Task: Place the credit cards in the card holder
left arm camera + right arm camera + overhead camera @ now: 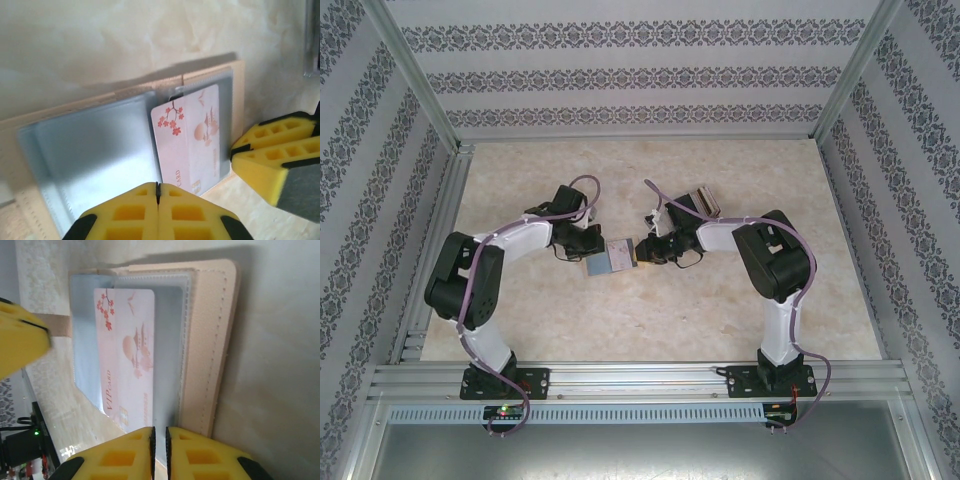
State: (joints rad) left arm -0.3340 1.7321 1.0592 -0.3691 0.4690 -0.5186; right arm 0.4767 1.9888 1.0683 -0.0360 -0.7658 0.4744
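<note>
The beige card holder (610,258) lies open at mid-table between both grippers. Its clear plastic sleeves (95,150) fan out from the stitched cover (207,340). A pink VIP card (192,137) with red blossoms sits in one sleeve, its printed end towards the open side (125,370). My left gripper (158,192) is shut on a sleeve's edge beside the card. My right gripper (159,437) pinches a clear sleeve next to the cover, its pads a sliver apart. The right gripper's yellow fingers (272,150) show at the holder's corner.
A small grey and pink striped object (700,200) lies on the table behind the right arm. Aluminium rails (640,378) run along the near edge, and patterned walls close in the back and sides. Bare tabletop (650,320) lies in front of the holder.
</note>
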